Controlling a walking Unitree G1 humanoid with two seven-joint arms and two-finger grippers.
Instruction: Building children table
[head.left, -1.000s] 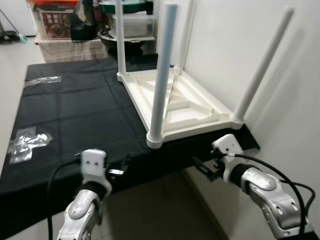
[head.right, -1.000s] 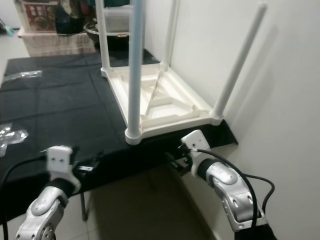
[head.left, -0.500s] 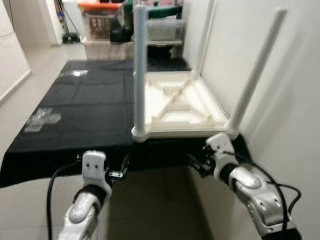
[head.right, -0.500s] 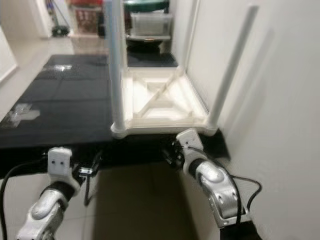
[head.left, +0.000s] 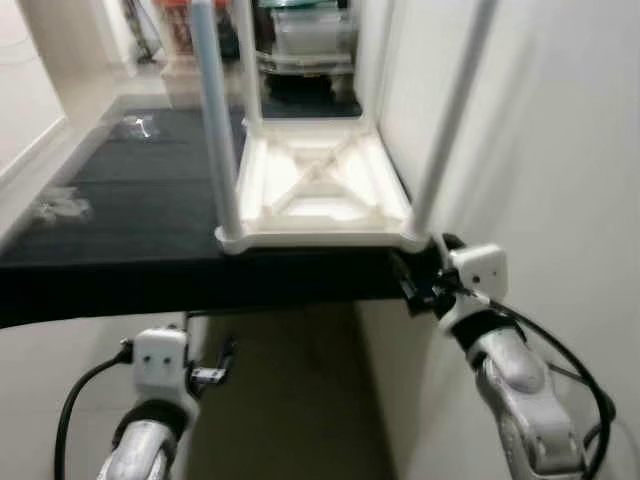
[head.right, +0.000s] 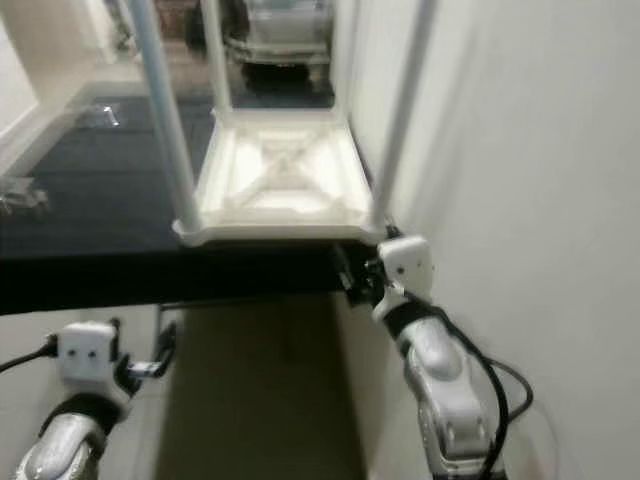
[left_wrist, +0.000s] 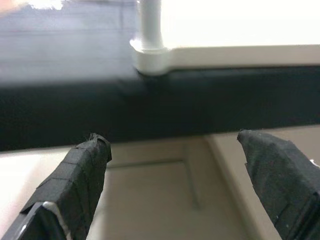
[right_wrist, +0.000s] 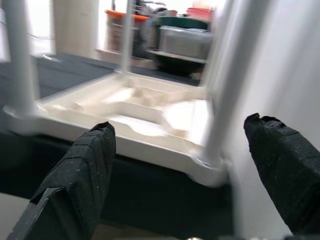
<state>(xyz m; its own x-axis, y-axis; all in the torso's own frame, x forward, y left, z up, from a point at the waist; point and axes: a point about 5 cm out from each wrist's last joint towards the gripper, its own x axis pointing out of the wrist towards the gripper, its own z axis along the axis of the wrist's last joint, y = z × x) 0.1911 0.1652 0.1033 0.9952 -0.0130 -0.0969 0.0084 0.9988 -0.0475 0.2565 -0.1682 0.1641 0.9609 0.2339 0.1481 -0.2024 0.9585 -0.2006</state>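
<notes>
We see the white children's table (head.left: 315, 195) lying upside down, legs up, at the near right corner of the black-covered counter (head.left: 120, 210), beside the wall (head.left: 540, 130). Our right hand (head.left: 415, 285), fingers spread, sits at that corner. Our left hand (head.left: 215, 365), also open and empty, hangs below the counter's edge.

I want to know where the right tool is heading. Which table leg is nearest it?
The near leg by the wall, at the upturned table's corner just above the right tool. The other near leg stands toward the left.
</notes>
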